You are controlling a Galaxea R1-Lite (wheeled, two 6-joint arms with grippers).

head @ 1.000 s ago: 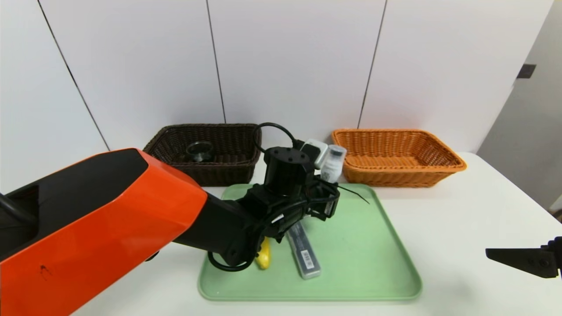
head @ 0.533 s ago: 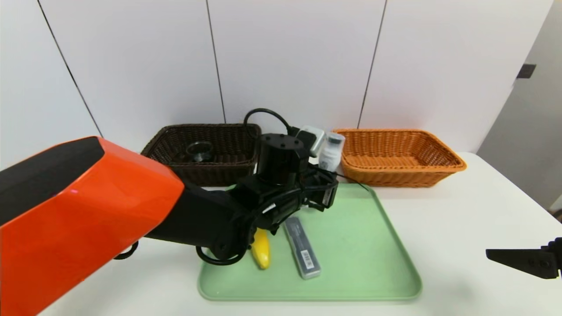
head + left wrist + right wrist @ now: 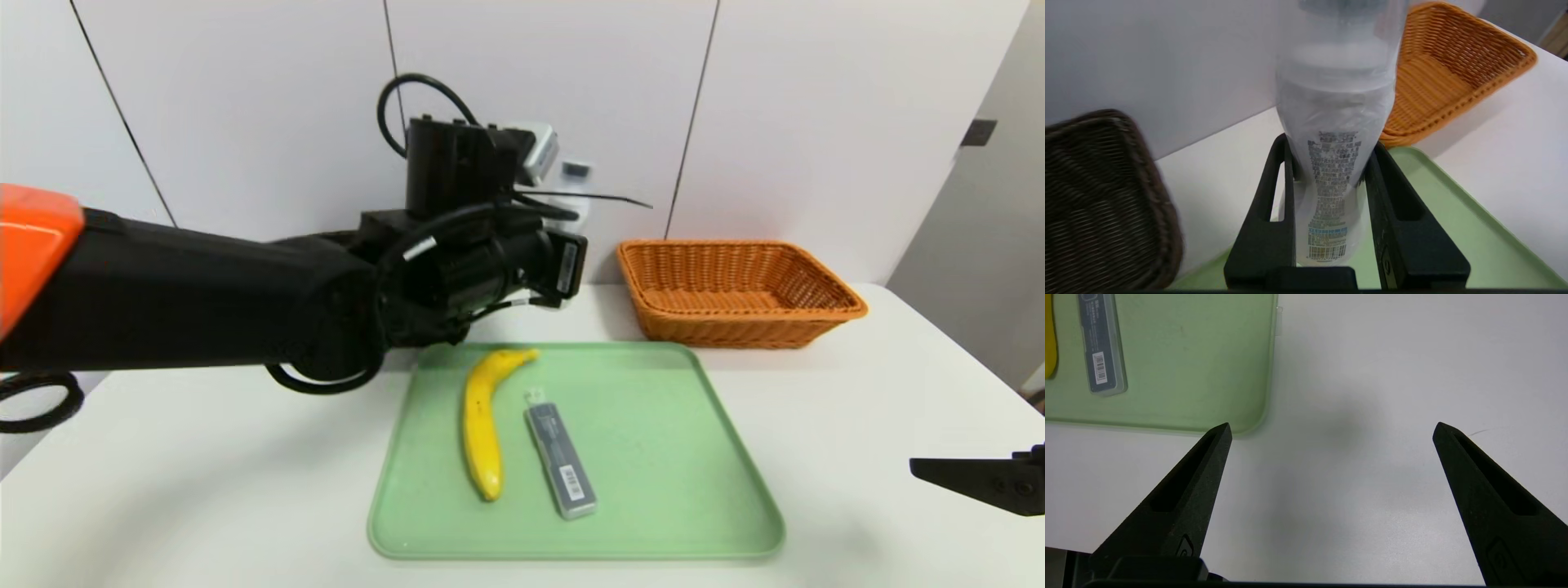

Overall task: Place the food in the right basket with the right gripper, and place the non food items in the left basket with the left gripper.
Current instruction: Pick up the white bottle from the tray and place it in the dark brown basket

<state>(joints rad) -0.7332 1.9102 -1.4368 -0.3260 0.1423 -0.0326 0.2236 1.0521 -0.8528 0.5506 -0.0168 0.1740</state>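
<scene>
Right tool, black with pointed wedge fingers (image 3: 1332, 430), is nearest me, spread wide, parked over the white desk (image 3: 882, 392) beside the green tray (image 3: 653, 523). Left tool, black with slotted fingers (image 3: 1331, 159), pinches the white bottle with grey label (image 3: 1331, 163) around its narrow waist, raised beyond the tray. Key relation: dark brown wicker basket (image 3: 1167, 228) lies to the bottle's left, so I'd carry it leftward. Orange wicker basket (image 3: 751, 335) sits off to the right.

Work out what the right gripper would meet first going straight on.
Probably the table, just beside the tray; how high the right gripper hangs above it is unclear.
</scene>
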